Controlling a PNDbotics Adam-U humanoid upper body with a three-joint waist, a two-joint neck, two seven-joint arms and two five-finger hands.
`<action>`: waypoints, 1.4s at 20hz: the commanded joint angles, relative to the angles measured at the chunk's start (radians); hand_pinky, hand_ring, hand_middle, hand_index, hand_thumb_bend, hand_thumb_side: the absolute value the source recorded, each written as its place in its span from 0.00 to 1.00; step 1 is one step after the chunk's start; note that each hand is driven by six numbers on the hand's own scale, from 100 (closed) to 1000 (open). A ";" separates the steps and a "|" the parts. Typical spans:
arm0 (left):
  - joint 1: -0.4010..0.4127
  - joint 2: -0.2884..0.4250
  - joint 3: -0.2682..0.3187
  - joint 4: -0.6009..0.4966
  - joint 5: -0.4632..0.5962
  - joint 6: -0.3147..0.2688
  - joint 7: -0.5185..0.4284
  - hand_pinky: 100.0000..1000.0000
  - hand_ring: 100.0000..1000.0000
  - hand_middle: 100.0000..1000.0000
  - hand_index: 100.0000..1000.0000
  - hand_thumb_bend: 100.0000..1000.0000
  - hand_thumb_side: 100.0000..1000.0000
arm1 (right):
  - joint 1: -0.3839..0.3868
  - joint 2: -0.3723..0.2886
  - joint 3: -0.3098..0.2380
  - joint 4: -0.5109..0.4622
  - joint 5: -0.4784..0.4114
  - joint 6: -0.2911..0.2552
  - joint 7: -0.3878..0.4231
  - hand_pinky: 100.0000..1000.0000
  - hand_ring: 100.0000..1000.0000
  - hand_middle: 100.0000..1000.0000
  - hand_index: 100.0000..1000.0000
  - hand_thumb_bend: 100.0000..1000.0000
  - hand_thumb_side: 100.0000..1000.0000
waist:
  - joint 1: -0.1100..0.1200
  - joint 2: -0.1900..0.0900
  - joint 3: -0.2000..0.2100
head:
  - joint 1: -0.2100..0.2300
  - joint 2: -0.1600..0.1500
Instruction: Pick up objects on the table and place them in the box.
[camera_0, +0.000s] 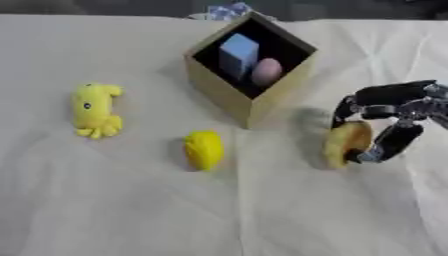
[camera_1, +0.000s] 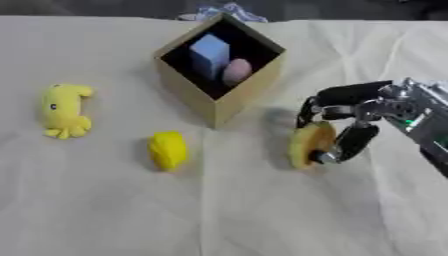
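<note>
While beside box (camera_0: 249, 102) | right robot hand (camera_1: 350, 117) clamped on round yellow disc (camera_1: 308, 145)

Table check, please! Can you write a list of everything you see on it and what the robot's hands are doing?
Surface: cream cloth, creased.
Job's things: open box, turned corner-on, holding a blue block and a pink egg shape; yellow plush toy at left; yellow lemon-like thing in the middle; round tan thing at right.
Clutter: blue-white thing behind the box, unclear.
Hands: right hand curled round the round tan thing; left hand not seen.
Cables: nothing seen.
Surroundings: dark strip beyond the table.
</note>
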 joint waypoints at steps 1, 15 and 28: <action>-0.005 0.018 0.006 -0.021 -0.002 -0.002 -0.006 0.87 0.63 0.64 0.83 0.11 0.74 | -0.002 -0.069 -0.055 -0.095 -0.054 0.019 -0.003 0.83 0.72 0.51 0.66 0.05 0.14 | -0.001 -0.022 -0.003 | 0.004 -0.012; 0.005 0.024 0.003 -0.021 -0.002 0.002 -0.014 0.87 0.63 0.64 0.83 0.11 0.74 | -0.397 0.170 -0.052 0.129 0.014 0.046 0.023 0.84 0.73 0.54 0.69 0.00 0.00 | -0.008 -0.048 -0.011 | -0.002 -0.007; -0.015 0.023 -0.008 -0.021 0.008 0.000 -0.026 0.86 0.63 0.64 0.83 0.11 0.74 | -0.617 0.539 -0.126 0.722 0.490 -0.089 -0.213 0.84 0.73 0.56 0.69 0.22 0.02 | -0.004 -0.033 0.024 | -0.037 -0.005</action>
